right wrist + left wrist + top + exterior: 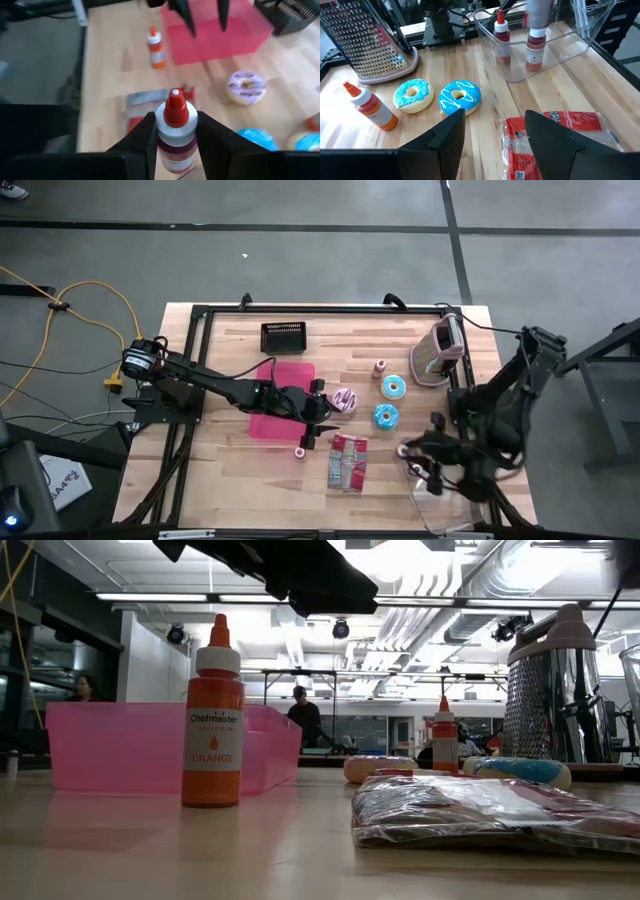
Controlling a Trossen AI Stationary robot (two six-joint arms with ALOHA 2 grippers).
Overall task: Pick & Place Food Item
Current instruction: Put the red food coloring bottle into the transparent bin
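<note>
Your left gripper (pixel 318 412) hangs with fingers apart and empty at the 3 o'clock edge of the pink bin (pixel 283 412). At 3 o'clock from it, your right gripper (pixel 425 465) is clamped on a red-capped bottle (pixel 175 131) above the clear container (pixel 555 50), so placing looks to be the step in hand; next you would lower and let go. Donuts (pixel 386 402), a packet (pixel 347 461) and a grater (pixel 441 352) sit on the wooden table (pixel 230 470); beyond, a bright lab with people.
</note>
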